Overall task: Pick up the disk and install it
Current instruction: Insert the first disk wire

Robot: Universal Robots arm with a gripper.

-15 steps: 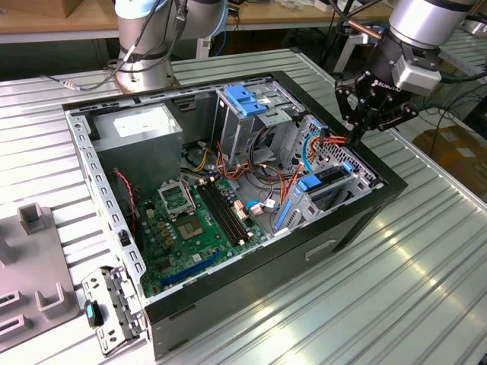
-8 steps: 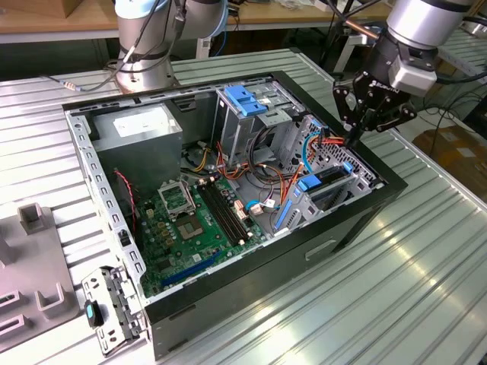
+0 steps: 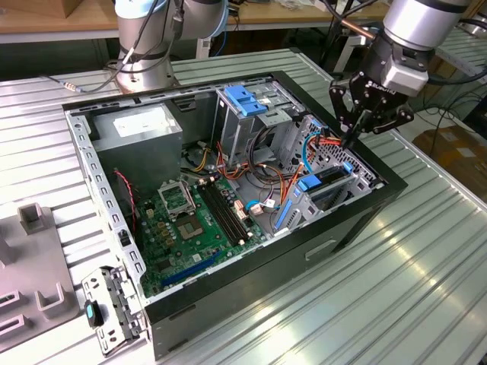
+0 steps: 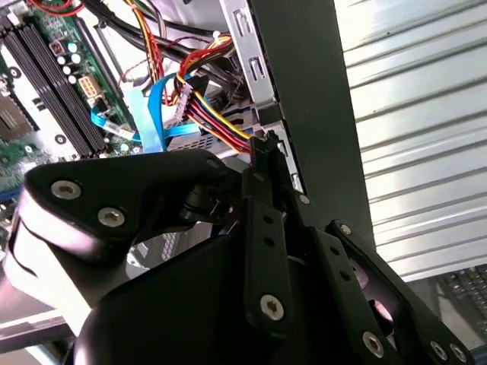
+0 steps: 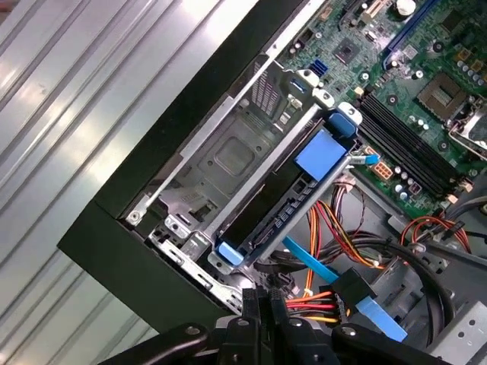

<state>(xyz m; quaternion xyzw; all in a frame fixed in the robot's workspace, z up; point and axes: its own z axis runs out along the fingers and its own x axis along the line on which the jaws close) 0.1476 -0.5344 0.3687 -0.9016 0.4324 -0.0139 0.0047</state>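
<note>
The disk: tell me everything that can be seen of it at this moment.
The disk sits on edge in the grey metal drive cage at the corner of the open computer case. It looks like a dark flat slab edged by a blue plastic carrier, with blue tabs at both ends and a blue pad on top. In the exterior view it shows as a dark slot with blue ends. The hand hovers just above it, fingers together, not touching it.

Arm enters at upper right of the exterior view; gripper (image 3: 354, 137) points downward, fingers (image 4: 268, 163) closed together.
</note>
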